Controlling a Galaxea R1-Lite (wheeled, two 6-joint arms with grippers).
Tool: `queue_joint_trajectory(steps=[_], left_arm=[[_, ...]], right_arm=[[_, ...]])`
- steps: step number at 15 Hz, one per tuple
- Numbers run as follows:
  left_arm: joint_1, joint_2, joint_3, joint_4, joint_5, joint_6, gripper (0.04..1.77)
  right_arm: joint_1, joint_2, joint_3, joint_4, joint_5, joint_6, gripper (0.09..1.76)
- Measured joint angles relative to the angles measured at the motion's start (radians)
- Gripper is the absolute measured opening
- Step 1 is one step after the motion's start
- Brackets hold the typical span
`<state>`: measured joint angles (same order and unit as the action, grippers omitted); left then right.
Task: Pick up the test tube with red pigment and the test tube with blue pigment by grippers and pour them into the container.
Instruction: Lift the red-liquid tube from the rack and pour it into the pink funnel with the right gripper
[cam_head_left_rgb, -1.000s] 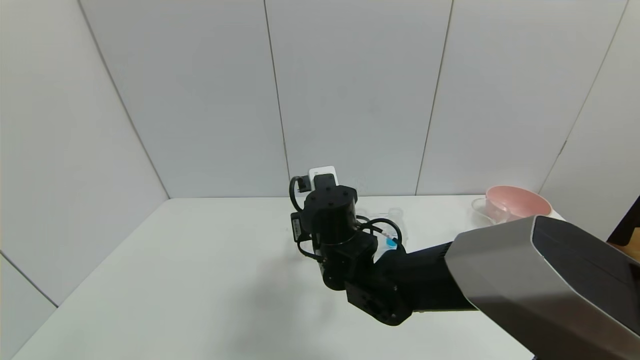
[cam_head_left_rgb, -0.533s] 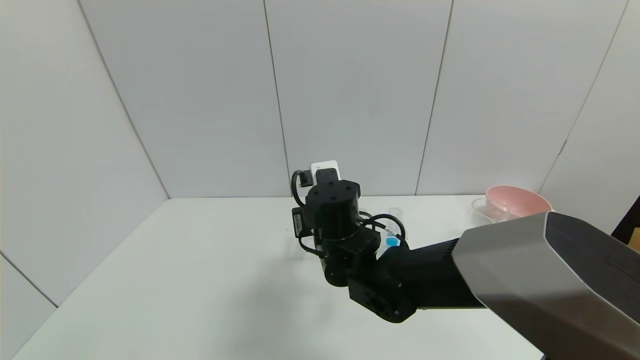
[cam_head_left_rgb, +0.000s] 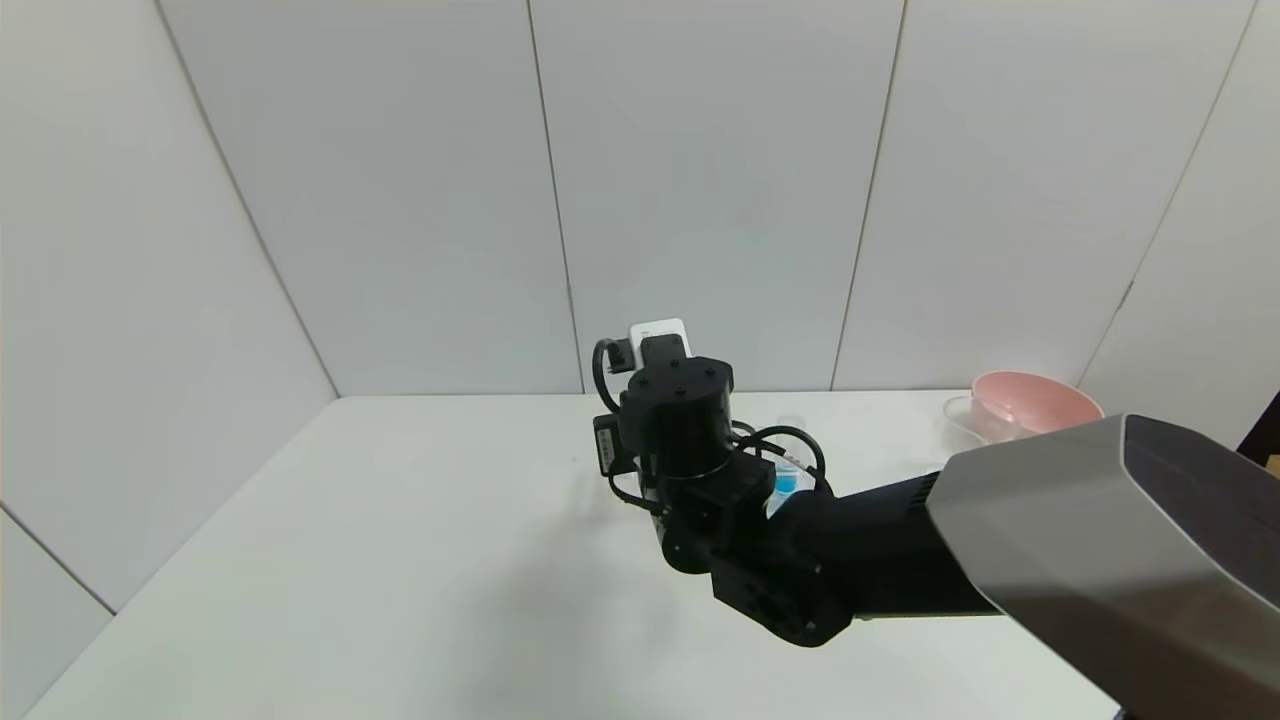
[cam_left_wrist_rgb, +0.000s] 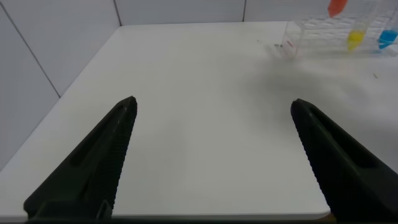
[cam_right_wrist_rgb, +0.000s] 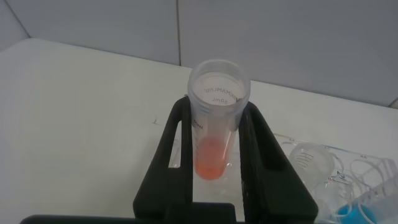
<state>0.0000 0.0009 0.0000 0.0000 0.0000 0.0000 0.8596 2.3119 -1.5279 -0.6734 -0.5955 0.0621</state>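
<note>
With test tube with red pigment (cam_right_wrist_rgb: 213, 134) upright, pinched in right claw (cam_right_wrist_rgb: 214, 162), arm has drifted right over last second, lifted clear of rack (cam_left_wrist_rgb: 333, 34). Blue tube (cam_head_left_rgb: 785, 481) waits in rack beside. Likely carry toward container next. Left claw (cam_left_wrist_rgb: 211, 155) spread wide, idle over bare tabletop (cam_left_wrist_rgb: 199, 112).

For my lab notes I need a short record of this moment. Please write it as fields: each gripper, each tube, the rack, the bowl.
right gripper: shut on the red tube, held upright above the table
left gripper: open, empty, low over the table
blue tube: in the rack
yellow tube: in the rack, beside the blue tube
pink bowl: far right of the table
</note>
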Motion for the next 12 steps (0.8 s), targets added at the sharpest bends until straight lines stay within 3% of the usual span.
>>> queue_joint_trajectory(steps=[7, 12], left_arm=[[0.000, 0.000, 0.000, 0.000, 0.000, 0.000, 1.76], [0.000, 0.000, 0.000, 0.000, 0.000, 0.000, 1.76]], right_arm=[[-0.020, -0.208, 0.336, -0.014, 0.215, -0.015, 0.50], [-0.153, -0.430, 0.570, -0.001, 0.476, -0.137, 0.50]])
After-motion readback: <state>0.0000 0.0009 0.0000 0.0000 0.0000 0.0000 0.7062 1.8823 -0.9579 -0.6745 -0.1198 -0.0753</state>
